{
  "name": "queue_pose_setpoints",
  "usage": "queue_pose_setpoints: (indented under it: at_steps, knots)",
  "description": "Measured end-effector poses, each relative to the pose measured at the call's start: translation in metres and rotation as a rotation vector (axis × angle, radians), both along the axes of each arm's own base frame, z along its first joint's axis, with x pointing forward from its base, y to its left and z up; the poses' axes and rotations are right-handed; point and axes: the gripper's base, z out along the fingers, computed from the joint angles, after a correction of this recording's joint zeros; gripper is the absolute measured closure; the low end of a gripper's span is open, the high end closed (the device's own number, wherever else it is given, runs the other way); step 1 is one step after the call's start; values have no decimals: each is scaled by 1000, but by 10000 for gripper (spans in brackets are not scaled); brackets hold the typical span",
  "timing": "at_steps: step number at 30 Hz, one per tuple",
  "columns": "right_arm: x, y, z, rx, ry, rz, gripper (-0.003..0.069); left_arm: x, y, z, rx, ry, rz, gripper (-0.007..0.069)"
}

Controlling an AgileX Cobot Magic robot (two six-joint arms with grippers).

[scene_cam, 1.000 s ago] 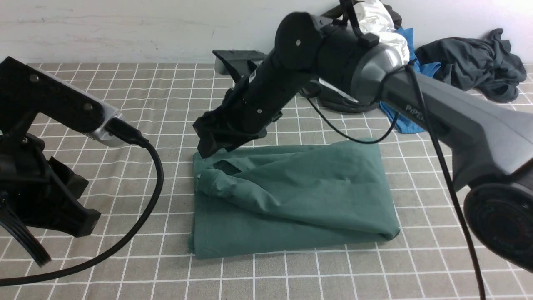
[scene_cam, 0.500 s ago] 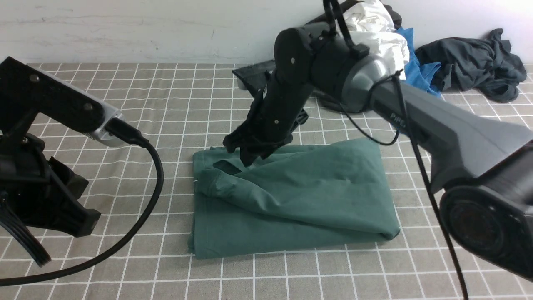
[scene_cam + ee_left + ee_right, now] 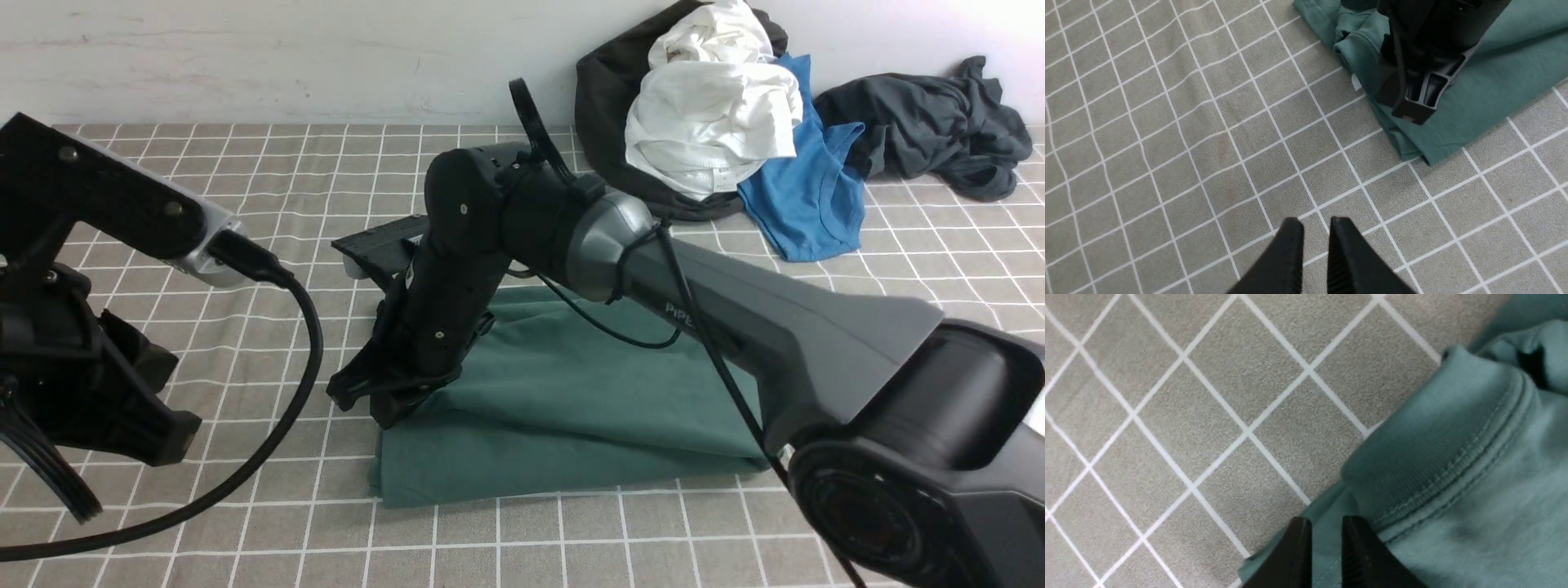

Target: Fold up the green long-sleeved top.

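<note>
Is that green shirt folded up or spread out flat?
Folded: the green top lies as a compact, layered rectangle on the checked cloth, no sleeves sticking out, its neck band at one edge.

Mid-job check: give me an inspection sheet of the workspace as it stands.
Surface: grey checked tablecloth, lightly wrinkled.
Job's things: green long-sleeved top, folded into a rough rectangle, collar at its left side.
Clutter: white garment, blue garment, dark grey garment heaped by the wall, far right.
Grippers: left gripper nearly closed, empty, off the top; right gripper nearly closed at the collar edge, pinch unclear.
Cables: thick black cable loops over the cloth at left; thin cable hangs along the right arm.
Surroundings: white wall behind.
</note>
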Motion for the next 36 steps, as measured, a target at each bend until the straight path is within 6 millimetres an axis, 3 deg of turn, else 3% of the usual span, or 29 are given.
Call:
queue_pose_setpoints:
  at_steps: [4, 7, 8, 10, 11, 12, 13, 14, 16, 18, 20, 25, 33, 36]
  knots:
    - [-1, -6, 27, 10, -61, -1, 548, -8, 4, 7, -10, -31, 1, 546]
    - [-8, -21, 85, 36, -190, -4, 548, -30, 14, 20, -25, -98, 6, 546]
    - [-9, -22, 89, 38, -198, -4, 548, -32, 14, 21, -25, -103, 7, 546]
    - [-22, -41, 138, 61, -298, -12, 548, -54, 25, 30, -34, -148, 21, 546]
    - [-24, -45, 145, 63, -312, -15, 548, -57, 26, 31, -36, -156, 22, 546]
    - [-37, -61, 168, 58, -357, -21, 548, -75, 34, 32, -50, -191, 29, 546]
    - [-38, -63, 173, 64, -367, -23, 548, -75, 34, 32, -50, -189, 30, 546]
    - [-53, -80, 192, 61, -393, -27, 549, -88, 40, 29, -64, -215, 36, 546]
    - [-71, -99, 207, 53, -408, -29, 550, -103, 46, 20, -79, -233, 44, 546]
    - [-87, -113, 210, 40, -398, -28, 550, -114, 50, 8, -93, -243, 54, 546]
    - [-117, -141, 220, 51, -401, -31, 550, -128, 56, -15, -127, -260, 76, 546]
    - [-165, -184, 228, 199, -497, -73, 550, -144, 62, -44, -204, -379, 81, 546]
    - [-248, -266, 220, 491, -781, -161, 550, -152, 64, -48, -257, -509, 65, 546]
    - [-270, -288, 212, 585, -869, -188, 550, -152, 64, -48, -257, -510, 66, 546]
